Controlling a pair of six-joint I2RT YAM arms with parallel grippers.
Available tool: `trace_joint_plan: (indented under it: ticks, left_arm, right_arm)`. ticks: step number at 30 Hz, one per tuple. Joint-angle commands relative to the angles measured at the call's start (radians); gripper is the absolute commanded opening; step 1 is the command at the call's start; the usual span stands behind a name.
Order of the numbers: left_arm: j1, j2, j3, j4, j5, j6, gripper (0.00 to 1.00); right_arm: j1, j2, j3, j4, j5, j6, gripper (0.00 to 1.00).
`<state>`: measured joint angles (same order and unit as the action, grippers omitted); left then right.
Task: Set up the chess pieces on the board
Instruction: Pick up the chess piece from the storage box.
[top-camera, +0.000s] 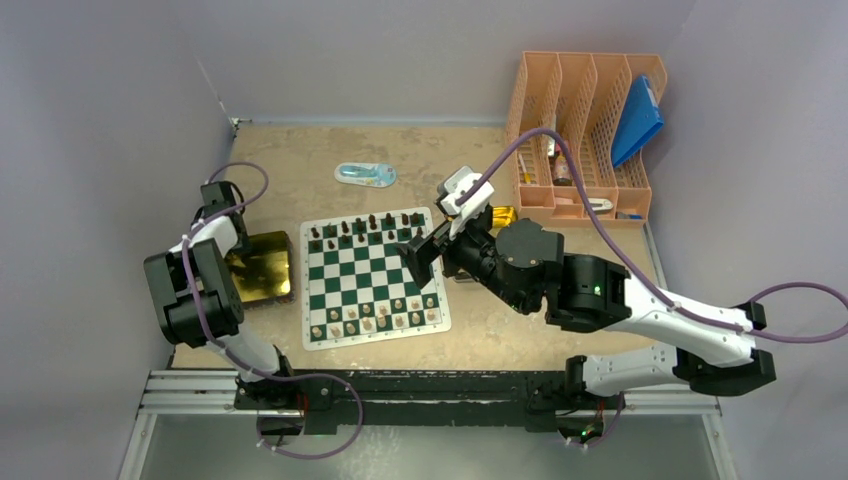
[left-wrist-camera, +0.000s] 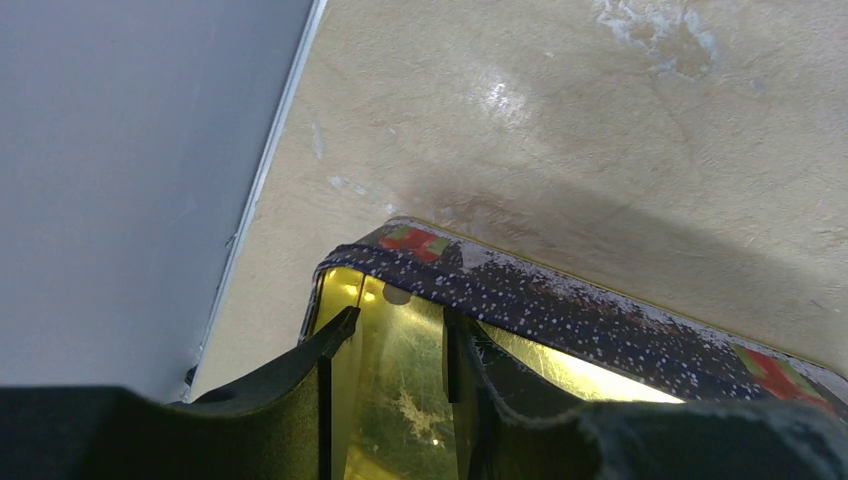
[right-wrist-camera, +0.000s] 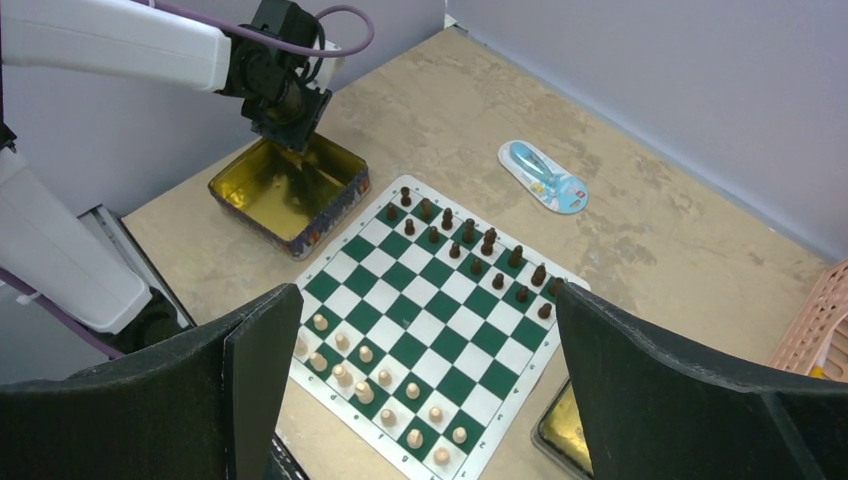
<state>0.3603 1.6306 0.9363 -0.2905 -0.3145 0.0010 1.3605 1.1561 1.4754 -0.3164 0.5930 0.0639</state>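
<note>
The board (top-camera: 372, 275) lies flat in the middle of the table. Dark chess pieces (right-wrist-camera: 470, 240) fill its two far rows, and cream chess pieces (right-wrist-camera: 370, 365) stand along its two near rows. My right gripper (right-wrist-camera: 428, 292) hovers above the board's right side, open wide with nothing between its fingers. My left gripper (left-wrist-camera: 398, 330) reaches down into the gold tray (left-wrist-camera: 400, 400) left of the board. Its jaws stand apart and only the tray's floor shows between them. A small grey round shape (left-wrist-camera: 397, 293) sits at the tray's far wall; I cannot tell what it is.
A second gold tray (top-camera: 503, 215) sits right of the board, partly under my right arm. An orange rack (top-camera: 585, 135) holding a blue folder (top-camera: 637, 120) stands at the back right. A blue packet (top-camera: 365, 174) lies behind the board. The grey wall runs close to the left tray.
</note>
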Motion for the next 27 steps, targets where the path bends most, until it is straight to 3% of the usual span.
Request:
trace_joint_plan:
  ticks: [1, 17, 27]
  left_arm:
    - [0.015, 0.027, 0.018, 0.062, 0.017, 0.037, 0.34]
    - [0.016, 0.084, 0.010, 0.112, 0.046, 0.028, 0.27]
    - [0.017, 0.041, -0.037, 0.198, 0.046, 0.117, 0.26]
  right_arm:
    - [0.002, 0.008, 0.026, 0.035, 0.016, -0.014, 0.99]
    - [0.002, 0.021, 0.018, 0.043, 0.033, -0.036, 0.99]
    - [0.002, 0.024, 0.019, 0.045, 0.029, -0.041, 0.99]
